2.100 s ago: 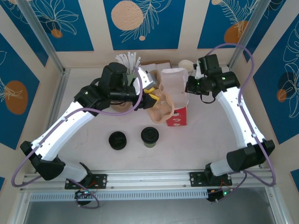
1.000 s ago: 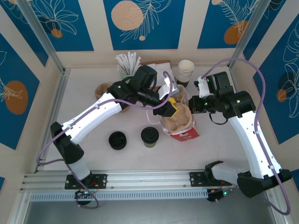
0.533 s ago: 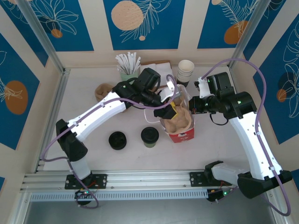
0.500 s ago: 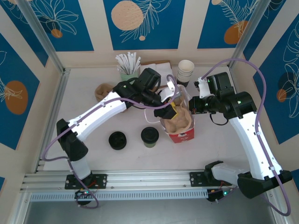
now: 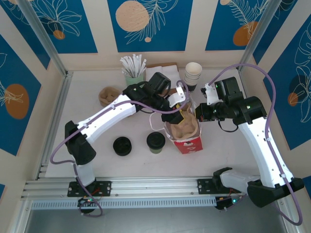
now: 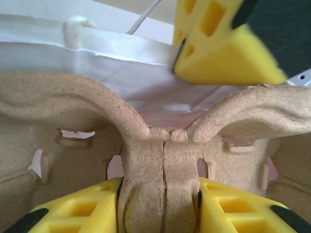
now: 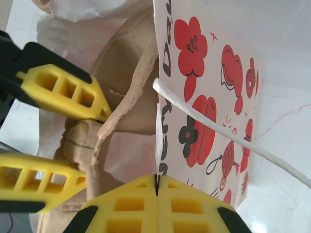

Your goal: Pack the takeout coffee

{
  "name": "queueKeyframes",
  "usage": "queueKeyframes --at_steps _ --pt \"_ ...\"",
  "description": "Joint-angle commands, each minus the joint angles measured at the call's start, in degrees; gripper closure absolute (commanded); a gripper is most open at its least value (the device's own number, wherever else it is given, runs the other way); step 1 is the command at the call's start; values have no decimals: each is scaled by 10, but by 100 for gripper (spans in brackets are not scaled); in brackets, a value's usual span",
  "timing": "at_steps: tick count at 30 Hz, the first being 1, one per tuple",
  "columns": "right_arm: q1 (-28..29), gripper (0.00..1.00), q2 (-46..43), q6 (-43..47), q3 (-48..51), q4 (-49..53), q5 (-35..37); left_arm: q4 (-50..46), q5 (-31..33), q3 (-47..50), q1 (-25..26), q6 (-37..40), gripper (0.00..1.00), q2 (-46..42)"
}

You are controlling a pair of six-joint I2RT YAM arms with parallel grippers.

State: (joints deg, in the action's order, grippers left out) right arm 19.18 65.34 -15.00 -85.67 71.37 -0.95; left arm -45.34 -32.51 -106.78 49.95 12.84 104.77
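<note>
Two grips matter here. My left gripper (image 6: 159,206) is closed narrow on the middle ridge of the brown moulded-pulp cup carrier (image 6: 160,160), and my right gripper (image 7: 156,187) is pressed fully together on the upper edge of the red-and-white printed paper bag (image 7: 209,87), holding its mouth. The carrier sits in the bag mouth, with its wings against the paper. The takeout coffee (image 5: 155,141), a small greenish-cream paper cup with a round black plastic lid, stands on the table just beside the bag and is not packed yet. I judge that a wing can catch on the rim if I push down. Then the thin paper may tear or slip out of my right fingers, and the bag may fall toward the cup and knock it over. The white cord handle (image 7: 218,131) may also snag.
</note>
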Motion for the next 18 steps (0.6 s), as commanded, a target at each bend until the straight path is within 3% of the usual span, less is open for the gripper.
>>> queueKeyframes --at_steps 1,18 --pt "2 100 -14 -10 8 10 -40 -11 13 -17 5 20 62 14" --pt "-23 100 -17 -23 17 16 -56 11 63 8 4 32 65 28"
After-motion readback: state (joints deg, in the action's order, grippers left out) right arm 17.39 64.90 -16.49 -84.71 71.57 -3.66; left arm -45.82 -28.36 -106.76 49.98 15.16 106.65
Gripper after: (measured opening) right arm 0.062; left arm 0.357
